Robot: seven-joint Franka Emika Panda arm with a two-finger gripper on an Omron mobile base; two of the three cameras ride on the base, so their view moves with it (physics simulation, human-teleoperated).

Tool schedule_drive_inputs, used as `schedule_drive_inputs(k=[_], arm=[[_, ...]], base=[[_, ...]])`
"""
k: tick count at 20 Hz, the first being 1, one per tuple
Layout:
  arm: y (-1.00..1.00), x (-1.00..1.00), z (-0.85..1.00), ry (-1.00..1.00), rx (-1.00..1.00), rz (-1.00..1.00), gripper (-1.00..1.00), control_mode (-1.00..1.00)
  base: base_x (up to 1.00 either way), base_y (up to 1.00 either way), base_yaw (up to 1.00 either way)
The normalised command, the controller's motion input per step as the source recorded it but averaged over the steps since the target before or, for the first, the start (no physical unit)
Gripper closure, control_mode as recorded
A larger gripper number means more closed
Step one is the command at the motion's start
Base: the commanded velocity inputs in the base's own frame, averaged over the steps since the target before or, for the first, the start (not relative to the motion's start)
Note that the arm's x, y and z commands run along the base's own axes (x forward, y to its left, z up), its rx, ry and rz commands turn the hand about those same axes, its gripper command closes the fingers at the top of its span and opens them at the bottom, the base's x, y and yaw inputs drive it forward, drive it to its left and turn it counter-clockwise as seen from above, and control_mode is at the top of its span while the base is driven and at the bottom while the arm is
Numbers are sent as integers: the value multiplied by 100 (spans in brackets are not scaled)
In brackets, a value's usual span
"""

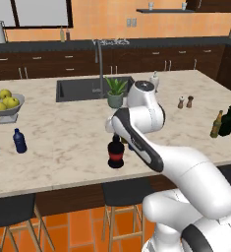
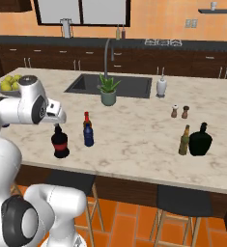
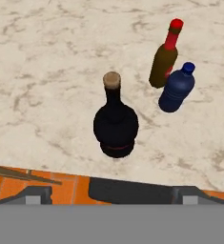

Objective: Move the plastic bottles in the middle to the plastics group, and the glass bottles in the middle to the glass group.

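Pincer [image 3: 111, 193] hovers above the black bottle [image 3: 115, 125], fingers spread wide, holding and touching nothing.

Marble island counter [image 1: 63, 142], dark cabinets [image 2: 86, 60], orange wall [image 1: 107, 19], orange tile floor [image 2: 134, 226], stools [image 1: 124, 194].

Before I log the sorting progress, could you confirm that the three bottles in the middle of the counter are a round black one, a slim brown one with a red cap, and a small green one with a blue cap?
Not quite: the small bottle is dark blue, not green, as the hand view shows. The round black bottle and the slim brown bottle with the red cap are as you say.
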Motion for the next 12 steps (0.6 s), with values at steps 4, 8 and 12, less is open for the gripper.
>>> schedule_drive_inputs(k=[4, 8, 12], arm=[[0, 31, -22, 0, -1, 11, -100, -100], [0, 33, -27, -3, -1, 1, -100, -100], [3, 22, -32, 0, -5, 0, -100, -100]], base=[[0, 0, 0], [0, 0, 0], [0, 0, 0]])
